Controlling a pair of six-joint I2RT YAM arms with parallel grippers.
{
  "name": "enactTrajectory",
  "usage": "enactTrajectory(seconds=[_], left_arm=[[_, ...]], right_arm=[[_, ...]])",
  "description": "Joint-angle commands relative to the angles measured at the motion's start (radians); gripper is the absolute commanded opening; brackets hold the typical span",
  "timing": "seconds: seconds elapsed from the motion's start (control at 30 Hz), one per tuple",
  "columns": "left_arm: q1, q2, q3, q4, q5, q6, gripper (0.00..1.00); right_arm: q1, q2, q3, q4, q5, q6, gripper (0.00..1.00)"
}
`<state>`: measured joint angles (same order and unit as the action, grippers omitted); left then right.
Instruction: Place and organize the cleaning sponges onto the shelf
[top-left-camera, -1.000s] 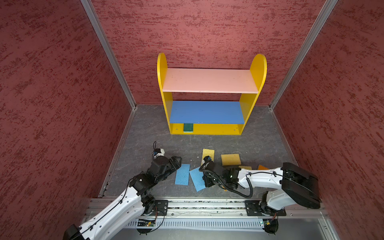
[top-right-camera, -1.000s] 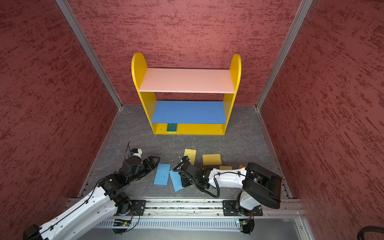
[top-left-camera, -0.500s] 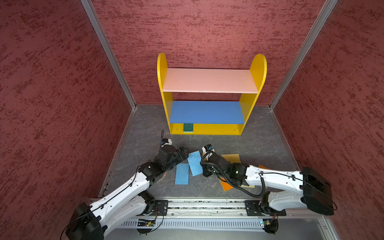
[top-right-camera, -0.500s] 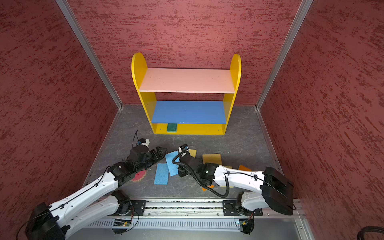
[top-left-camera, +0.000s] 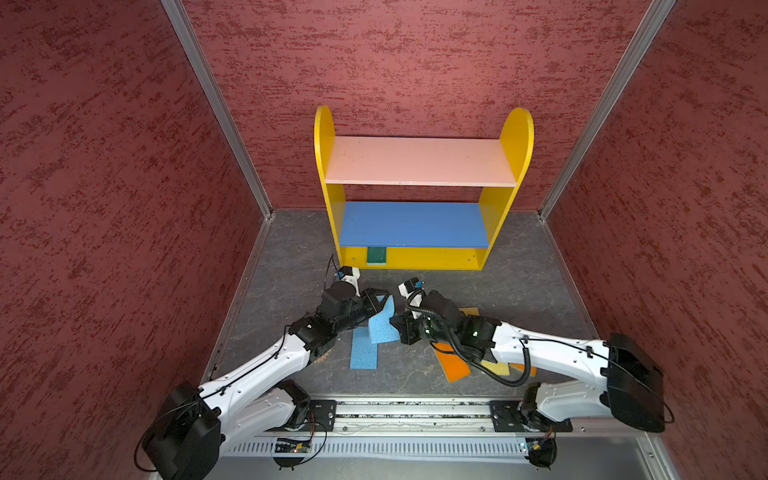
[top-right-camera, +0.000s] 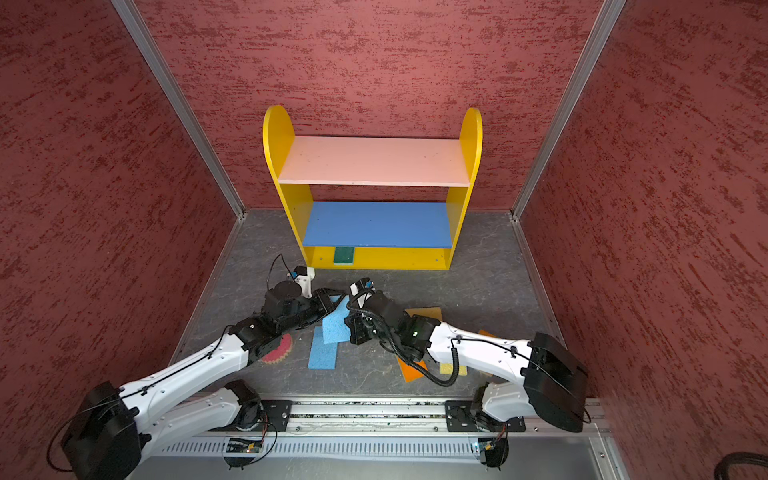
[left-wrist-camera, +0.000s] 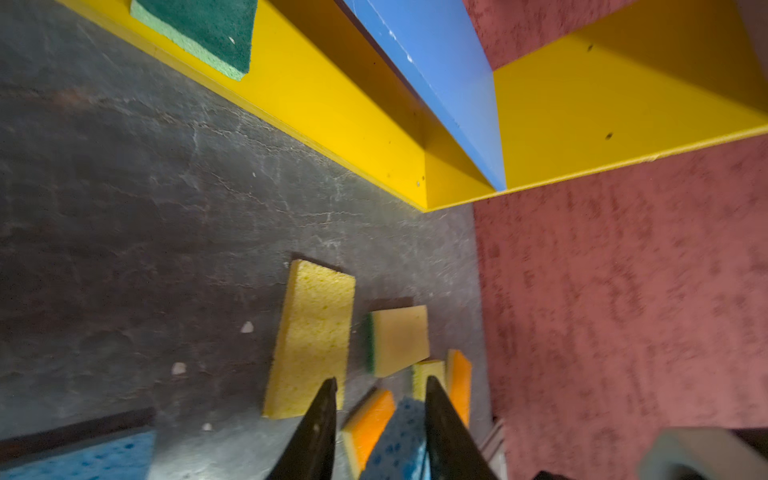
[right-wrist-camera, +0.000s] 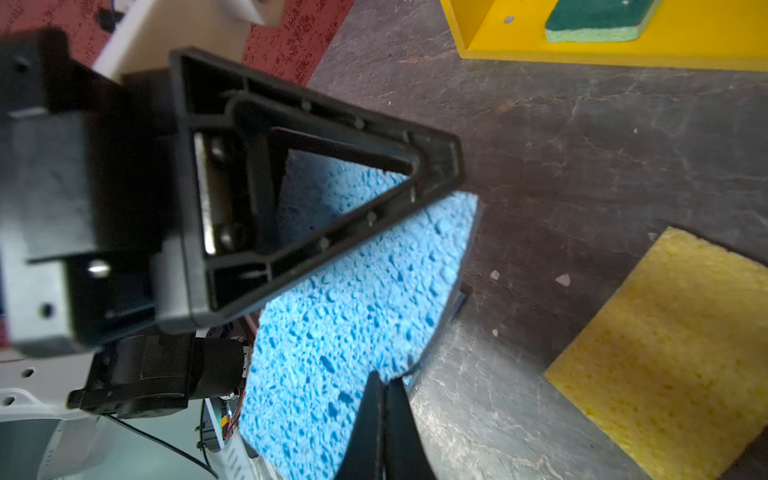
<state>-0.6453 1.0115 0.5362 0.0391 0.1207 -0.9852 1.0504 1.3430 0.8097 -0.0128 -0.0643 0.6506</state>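
"Two tools on one blue sponge (top-left-camera: 382, 326), held up off the table (top-left-camera: 291, 257) between the arms, well short of the shelf (top-left-camera: 515, 137). What worries you?"

"Grip. The right tool (right-wrist-camera: 384, 386) is pinched together on just one corner. The left tool (left-wrist-camera: 378, 384) has its jaws apart astride the other end, with a gap showing on one side. If the right lets go before the left bites, the sponge drops by the second blue sponge (top-left-camera: 363, 353)."

"And if both pull?"

"Soft foam bends or twists, I judge, and a skewed sponge could catch a board edge. Only the green sponge (top-left-camera: 376, 255) lies on the yellow base."
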Motion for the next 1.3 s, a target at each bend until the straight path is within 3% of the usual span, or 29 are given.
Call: enactTrajectory(seconds=[0.0, 0.07, 0.17, 0.23, 0.4, 0.67, 0.77, 0.93, 1.07, 1.23, 1.27], left_arm=[[-0.008, -0.02, 0.034, 0.021, -0.003, -0.005, 0.21], [-0.007, -0.031, 0.041, 0.009, -0.018, -0.005, 0.17], [-0.003, -0.047, 0.045, 0.001, -0.032, 0.002, 0.14], [0.005, -0.055, 0.054, -0.013, -0.038, 0.005, 0.13], [0.029, -0.078, 0.051, 0.008, -0.035, -0.012, 0.13], [0.035, -0.076, 0.06, 0.047, -0.009, -0.033, 0.13], [0.034, -0.076, 0.062, 0.058, -0.011, -0.041, 0.13], [0.032, -0.083, 0.058, 0.055, -0.021, -0.04, 0.13], [0.032, -0.089, 0.045, 0.067, -0.022, -0.036, 0.15], [0.032, -0.103, 0.043, 0.06, -0.033, -0.022, 0.3], [0.033, -0.108, 0.045, 0.052, -0.033, -0.012, 0.39]], right_arm=[[-0.012, -0.031, -0.014, 0.119, -0.077, 0.058, 0.08], [-0.023, -0.057, -0.044, 0.151, -0.087, 0.082, 0.21], [-0.039, -0.095, -0.082, 0.179, -0.108, 0.098, 0.51], [-0.044, -0.116, -0.099, 0.182, -0.121, 0.112, 0.6], [-0.054, -0.159, -0.175, 0.299, -0.194, 0.179, 0.69], [-0.078, -0.086, -0.215, 0.573, -0.32, 0.306, 0.7], [-0.085, -0.04, -0.205, 0.679, -0.365, 0.352, 0.64], [-0.101, 0.009, -0.19, 0.784, -0.414, 0.414, 0.32], [-0.112, 0.005, -0.193, 0.78, -0.412, 0.418, 0.0], [-0.116, -0.036, -0.192, 0.671, -0.38, 0.37, 0.0], [-0.119, -0.048, -0.188, 0.627, -0.366, 0.346, 0.0]])
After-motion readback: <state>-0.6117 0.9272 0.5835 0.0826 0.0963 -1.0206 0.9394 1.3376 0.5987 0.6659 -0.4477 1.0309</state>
